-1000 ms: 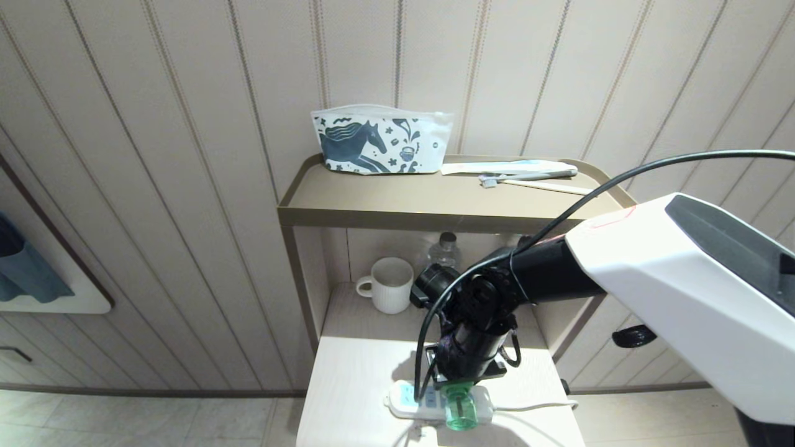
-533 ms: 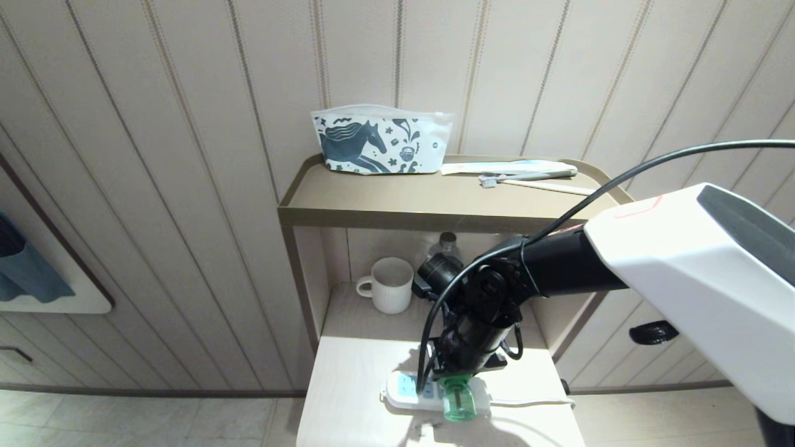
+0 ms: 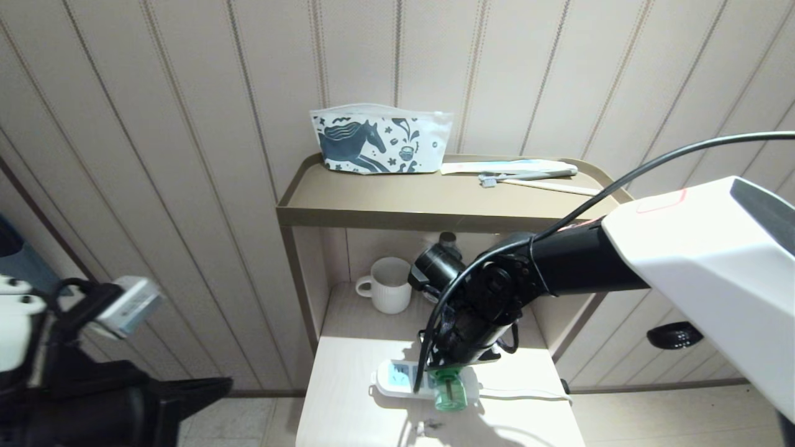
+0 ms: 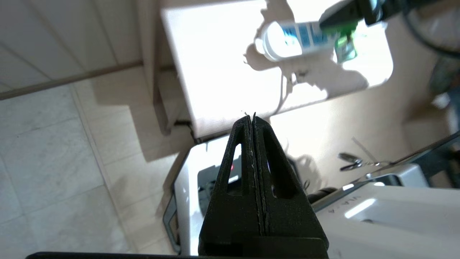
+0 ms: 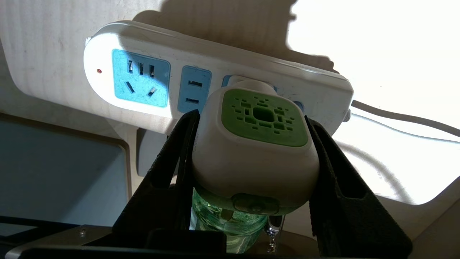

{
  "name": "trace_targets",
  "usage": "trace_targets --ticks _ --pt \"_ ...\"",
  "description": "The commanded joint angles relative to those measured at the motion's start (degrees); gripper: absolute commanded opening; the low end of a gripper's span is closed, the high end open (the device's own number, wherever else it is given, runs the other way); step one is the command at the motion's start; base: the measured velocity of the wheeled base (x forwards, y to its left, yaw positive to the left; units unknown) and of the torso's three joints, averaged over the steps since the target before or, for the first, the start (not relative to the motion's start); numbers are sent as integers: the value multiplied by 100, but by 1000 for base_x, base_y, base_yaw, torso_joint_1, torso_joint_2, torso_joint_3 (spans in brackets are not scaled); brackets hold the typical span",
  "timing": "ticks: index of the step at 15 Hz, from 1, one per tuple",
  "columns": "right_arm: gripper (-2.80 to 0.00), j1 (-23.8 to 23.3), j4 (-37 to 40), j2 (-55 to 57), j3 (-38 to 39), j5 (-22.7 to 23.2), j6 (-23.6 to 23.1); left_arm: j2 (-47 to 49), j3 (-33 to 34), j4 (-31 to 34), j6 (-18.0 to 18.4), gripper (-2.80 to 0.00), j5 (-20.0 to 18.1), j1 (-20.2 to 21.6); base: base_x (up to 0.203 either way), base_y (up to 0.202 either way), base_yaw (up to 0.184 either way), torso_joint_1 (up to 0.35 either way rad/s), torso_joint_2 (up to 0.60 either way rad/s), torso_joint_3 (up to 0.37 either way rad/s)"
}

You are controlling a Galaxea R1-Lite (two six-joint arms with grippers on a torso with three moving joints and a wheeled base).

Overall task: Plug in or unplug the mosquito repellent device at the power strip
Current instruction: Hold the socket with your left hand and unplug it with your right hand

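In the head view, the mosquito repellent device (image 3: 446, 388) is seen on the power strip (image 3: 397, 377) at the front of the desk (image 3: 348, 410), under the right gripper (image 3: 463, 360). In the left wrist view, the left gripper (image 4: 253, 120) is shown with jaws pressed together, empty, off the desk. In the right wrist view, the device's white head is clamped between the right jaws, seated against the strip.

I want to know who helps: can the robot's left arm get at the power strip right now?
Probably not yet. The left pincer is shut, hanging off beside the stand with open floor between. The power strip lies there, but the right pincer already grips the mosquito repellent device plugged into it.
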Motion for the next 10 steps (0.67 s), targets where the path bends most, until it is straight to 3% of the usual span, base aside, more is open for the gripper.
trace_targets --ticks 1,3,7,10 --pt "-280 -29 15 -73 16 -4 9 1853 20 -649 -225 -280 718 -1099 0 0 0 0 0 0" --pt "-280 -30 18 -82 27 -4 -2 2563 -22 -1086 -371 -280 1005 -1502 0 0 0 0 0 0" --pt "-280 -38 15 -82 294 -12 -147 3695 -121 -2271 -414 -280 1213 -1974 0 0 0 0 0 0" --pt "-280 -54 -87 -114 597 -62 -302 3939 -377 -2481 -439 -280 1220 -2060 0 0 0 0 0 0"
